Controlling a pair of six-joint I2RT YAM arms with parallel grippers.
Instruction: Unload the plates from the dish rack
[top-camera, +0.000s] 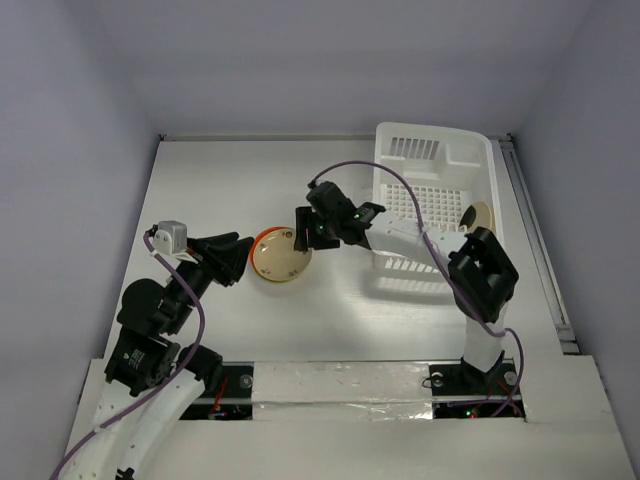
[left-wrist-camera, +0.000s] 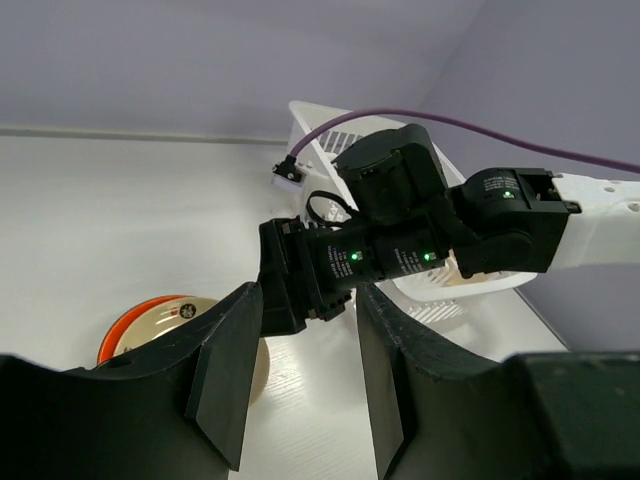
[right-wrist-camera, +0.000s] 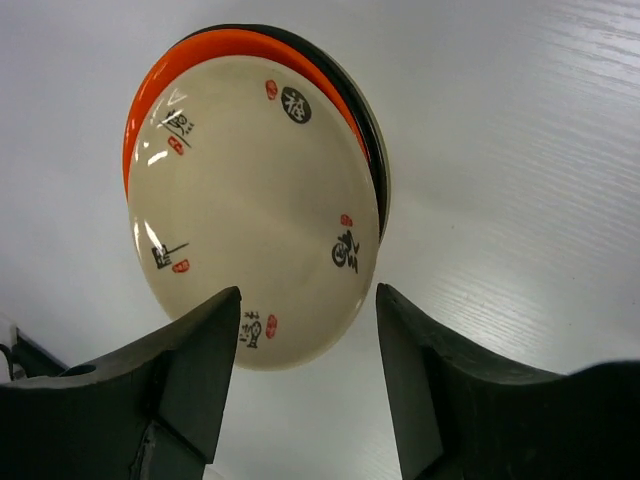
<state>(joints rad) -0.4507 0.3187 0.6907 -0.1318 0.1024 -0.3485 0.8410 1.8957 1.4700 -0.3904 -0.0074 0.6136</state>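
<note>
A stack of plates lies on the table left of the dish rack (top-camera: 435, 195): a cream plate (top-camera: 280, 260) with printed characters on top, an orange-red plate (right-wrist-camera: 205, 48) under it and a dark plate (right-wrist-camera: 368, 120) at the bottom. My right gripper (top-camera: 301, 232) is open and empty just above the stack's right edge; in the right wrist view its gripper (right-wrist-camera: 308, 340) stands apart from the cream plate (right-wrist-camera: 255, 210). My left gripper (top-camera: 238, 262) is open and empty at the stack's left side. One more cream plate (top-camera: 483, 214) stands in the rack's right side.
The right arm (top-camera: 480, 270) reaches across the front of the rack. In the left wrist view the right gripper (left-wrist-camera: 300, 275) sits directly ahead of my open left gripper (left-wrist-camera: 305, 370), with the stack (left-wrist-camera: 165, 318) at lower left and the rack (left-wrist-camera: 470, 288) behind.
</note>
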